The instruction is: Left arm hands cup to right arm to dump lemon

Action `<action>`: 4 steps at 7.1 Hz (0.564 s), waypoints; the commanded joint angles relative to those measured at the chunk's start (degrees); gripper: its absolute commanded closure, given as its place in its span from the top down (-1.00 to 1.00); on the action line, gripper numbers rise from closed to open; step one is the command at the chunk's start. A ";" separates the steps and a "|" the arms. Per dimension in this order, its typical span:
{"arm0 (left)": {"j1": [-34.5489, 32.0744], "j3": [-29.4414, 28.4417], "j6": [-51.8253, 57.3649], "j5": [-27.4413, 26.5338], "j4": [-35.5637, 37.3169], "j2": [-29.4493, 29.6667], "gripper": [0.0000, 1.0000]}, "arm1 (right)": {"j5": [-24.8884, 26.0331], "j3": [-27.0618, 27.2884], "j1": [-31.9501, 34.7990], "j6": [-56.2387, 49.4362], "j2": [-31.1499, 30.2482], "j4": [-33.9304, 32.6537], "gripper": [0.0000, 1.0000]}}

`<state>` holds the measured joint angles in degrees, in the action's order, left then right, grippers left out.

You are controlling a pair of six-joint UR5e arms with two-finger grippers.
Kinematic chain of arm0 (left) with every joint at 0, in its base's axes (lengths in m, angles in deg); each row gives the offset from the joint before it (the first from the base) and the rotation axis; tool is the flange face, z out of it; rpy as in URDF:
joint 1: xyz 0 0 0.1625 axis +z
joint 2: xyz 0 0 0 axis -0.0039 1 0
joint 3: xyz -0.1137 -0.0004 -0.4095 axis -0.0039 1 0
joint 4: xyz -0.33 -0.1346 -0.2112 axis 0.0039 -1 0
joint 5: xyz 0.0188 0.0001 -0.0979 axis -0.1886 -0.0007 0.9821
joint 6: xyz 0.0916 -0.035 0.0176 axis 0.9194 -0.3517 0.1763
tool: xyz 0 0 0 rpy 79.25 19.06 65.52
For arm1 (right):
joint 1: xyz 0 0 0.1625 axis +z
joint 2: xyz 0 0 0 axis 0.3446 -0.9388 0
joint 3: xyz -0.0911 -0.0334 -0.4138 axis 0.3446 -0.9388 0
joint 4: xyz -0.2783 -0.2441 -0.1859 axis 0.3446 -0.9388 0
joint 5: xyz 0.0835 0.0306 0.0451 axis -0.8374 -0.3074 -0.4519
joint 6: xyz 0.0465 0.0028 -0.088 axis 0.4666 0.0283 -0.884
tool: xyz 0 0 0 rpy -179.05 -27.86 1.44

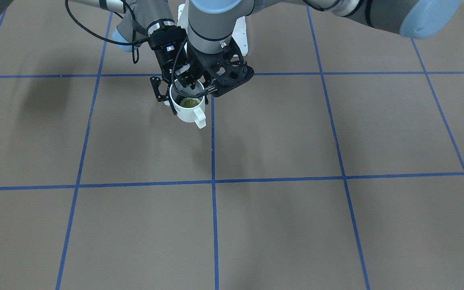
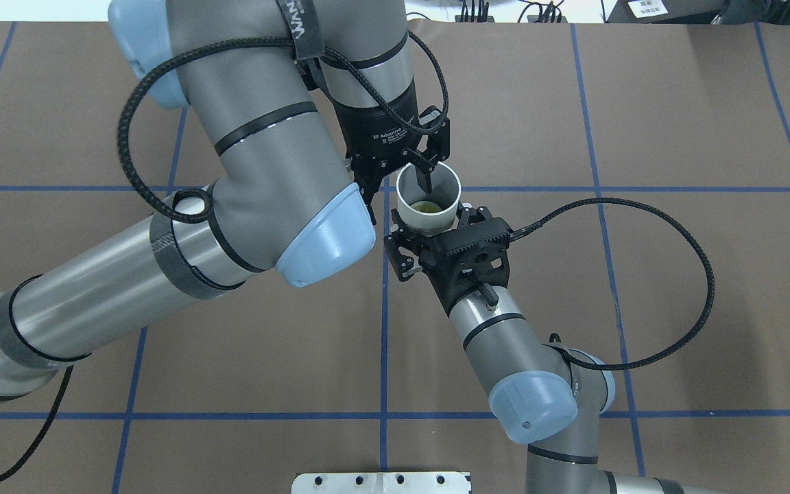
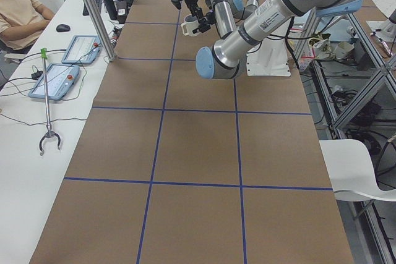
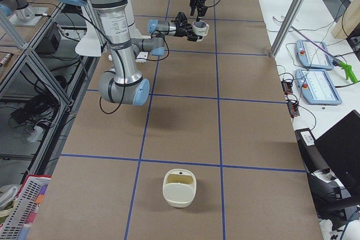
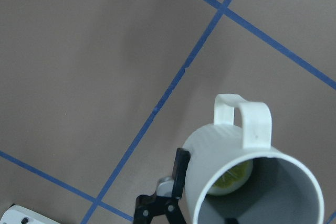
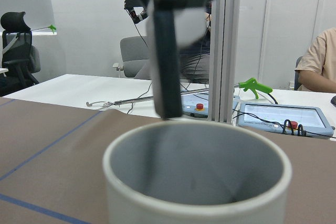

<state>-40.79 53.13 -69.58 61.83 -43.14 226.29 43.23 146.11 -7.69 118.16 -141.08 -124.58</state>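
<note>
The off-white cup (image 2: 429, 218) hangs in the air above the brown table, handle (image 1: 200, 119) pointing away from the robot. The yellow-green lemon (image 1: 190, 102) lies inside it and also shows in the left wrist view (image 5: 234, 176). My left gripper (image 2: 422, 180) comes straight down from above. One finger (image 6: 166, 66) reaches inside the cup at its rim, and the jaws are opening to let go of the rim. My right gripper (image 2: 431, 221) lies level. Its fingers (image 5: 181, 167) stand close on either side of the cup's wall, jaws spread wide.
A cream open container (image 4: 179, 188) sits on the table far towards the robot's right end. A white mounting plate (image 2: 381, 481) lies at the robot's base. Pendants (image 4: 318, 85) and a seated operator (image 3: 21, 10) are at the side table beyond the table's far edge.
</note>
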 commanded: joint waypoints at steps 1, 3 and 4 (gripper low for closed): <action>-2.05 3.13 -0.05 -0.06 1.82 -0.12 1.00 | -0.40 1.97 2.72 0.02 -5.91 0.58 -0.21; -1.97 3.05 -0.05 -0.24 1.82 -0.64 1.00 | -9.23 9.67 10.87 0.20 -18.54 0.93 -0.16; -1.97 3.05 0.04 -0.32 1.82 -0.82 1.00 | -16.07 13.29 16.22 0.20 -25.22 2.32 -0.16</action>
<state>-42.72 56.14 -69.61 61.59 -41.35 225.68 34.42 154.72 2.57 118.32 -158.11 -123.42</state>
